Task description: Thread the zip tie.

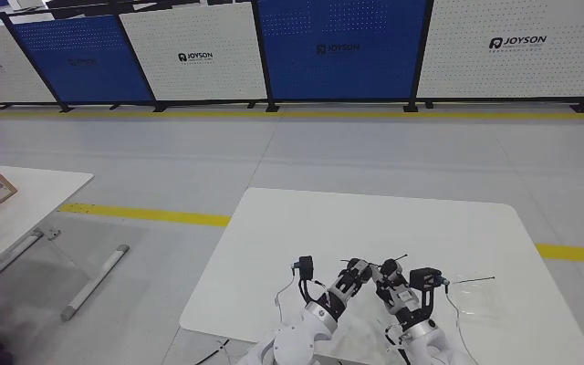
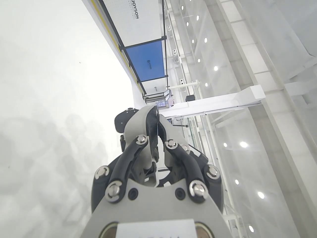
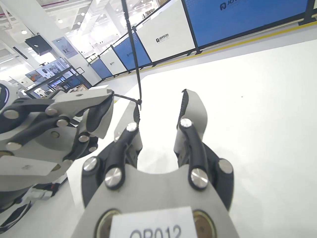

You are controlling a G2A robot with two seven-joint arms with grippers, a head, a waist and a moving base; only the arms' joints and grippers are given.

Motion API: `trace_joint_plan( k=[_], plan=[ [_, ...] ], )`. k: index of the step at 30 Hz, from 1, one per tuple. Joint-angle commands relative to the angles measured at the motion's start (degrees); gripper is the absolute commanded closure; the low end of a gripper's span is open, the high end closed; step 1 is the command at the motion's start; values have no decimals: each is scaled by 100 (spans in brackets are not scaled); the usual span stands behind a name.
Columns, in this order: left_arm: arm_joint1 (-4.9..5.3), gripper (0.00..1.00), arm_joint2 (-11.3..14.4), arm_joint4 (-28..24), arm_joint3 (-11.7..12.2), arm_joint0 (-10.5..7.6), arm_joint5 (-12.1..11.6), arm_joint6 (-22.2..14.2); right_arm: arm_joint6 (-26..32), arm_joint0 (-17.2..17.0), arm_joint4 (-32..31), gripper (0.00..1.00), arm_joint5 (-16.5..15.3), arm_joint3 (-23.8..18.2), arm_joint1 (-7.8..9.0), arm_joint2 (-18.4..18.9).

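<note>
Right fingers (image 3: 195, 110) spread above table (image 3: 247, 100); left fingers (image 3: 81, 99) pinch the zip tie (image 3: 135, 63).

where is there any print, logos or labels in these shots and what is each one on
Logo with a word: on each white panel and blue panel standing behind the table.
Printed code, its lower half cut off: on the white sticker at the base of the right gripper.
Posters in the hall: print too small to read.

Matt black plastic zip tie (image 3: 133, 55), smooth white table (image 3: 247, 105)
</note>
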Motion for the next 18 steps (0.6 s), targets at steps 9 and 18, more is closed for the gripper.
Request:
trace_joint_plan(
  k=[9, 18],
  plan=[
    [-6, 100, 37, 42, 70, -20, -35, 45, 19, 21, -52, 100, 17, 6, -8, -36],
    [-2, 100, 60, 74, 76, -15, -198, -16, 7, 75, -138, 100, 140, 120, -23, -72]
  ],
)
